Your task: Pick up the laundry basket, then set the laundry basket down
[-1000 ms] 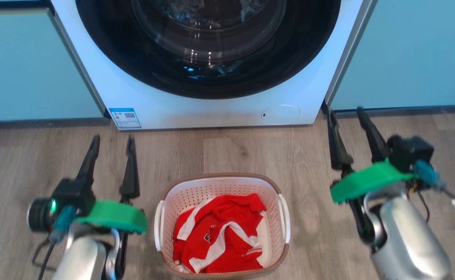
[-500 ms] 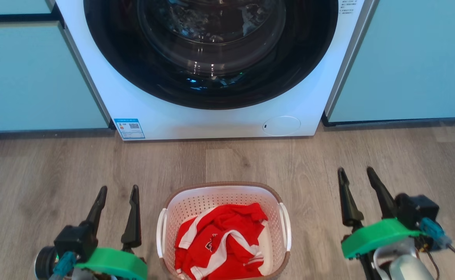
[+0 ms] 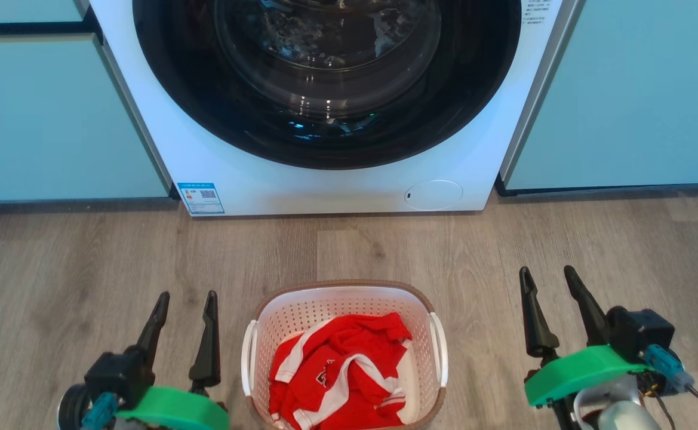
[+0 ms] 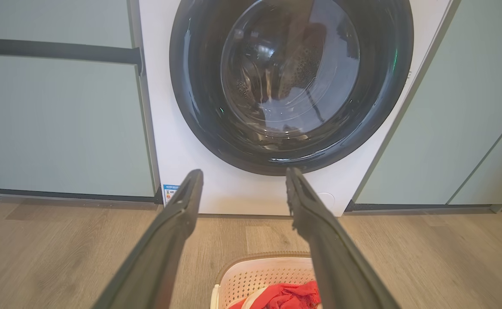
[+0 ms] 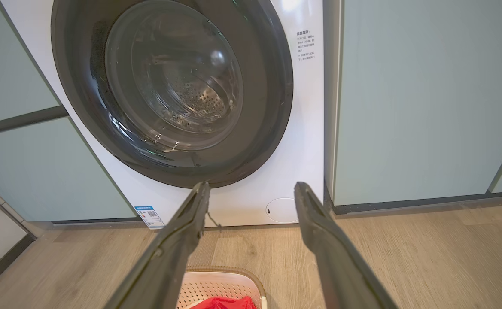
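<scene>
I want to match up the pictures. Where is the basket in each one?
Head view: basket at the bottom middle, with a red cloth inside.
Left wrist view: basket at the bottom edge, near the middle, partly cut off.
Right wrist view: basket at the bottom edge, a little left of middle, mostly cut off.
Shared landmark: the washer stands behind the basket in all three views.

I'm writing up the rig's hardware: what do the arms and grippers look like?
Left gripper and right gripper each have two long, tapered black fingers, a bright green band, a black camera block and a teal cable plug. The right forearm is silvery.
</scene>
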Tool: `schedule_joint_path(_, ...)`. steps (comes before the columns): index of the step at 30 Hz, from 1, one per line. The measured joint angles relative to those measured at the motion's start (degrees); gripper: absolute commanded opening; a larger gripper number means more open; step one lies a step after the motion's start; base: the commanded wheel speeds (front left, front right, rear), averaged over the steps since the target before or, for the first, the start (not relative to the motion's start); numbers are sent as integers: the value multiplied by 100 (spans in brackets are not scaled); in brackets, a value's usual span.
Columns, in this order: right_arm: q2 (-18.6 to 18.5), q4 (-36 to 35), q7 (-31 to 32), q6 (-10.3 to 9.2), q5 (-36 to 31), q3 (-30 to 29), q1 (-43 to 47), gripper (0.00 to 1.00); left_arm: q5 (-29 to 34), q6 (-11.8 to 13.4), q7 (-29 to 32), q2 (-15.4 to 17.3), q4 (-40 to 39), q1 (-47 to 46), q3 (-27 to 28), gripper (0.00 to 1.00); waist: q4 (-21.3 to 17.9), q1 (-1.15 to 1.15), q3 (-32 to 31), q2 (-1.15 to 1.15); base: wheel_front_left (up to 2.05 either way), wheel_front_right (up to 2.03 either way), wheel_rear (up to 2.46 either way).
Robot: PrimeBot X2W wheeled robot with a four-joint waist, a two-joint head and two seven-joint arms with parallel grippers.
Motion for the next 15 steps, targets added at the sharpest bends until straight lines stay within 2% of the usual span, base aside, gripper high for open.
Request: schedule_joint_path(15,2,-44,1,0,0,-24,-2,100,-140,-57,0,0,-8,-2,3,100,26,0,6,0,0,0,0)
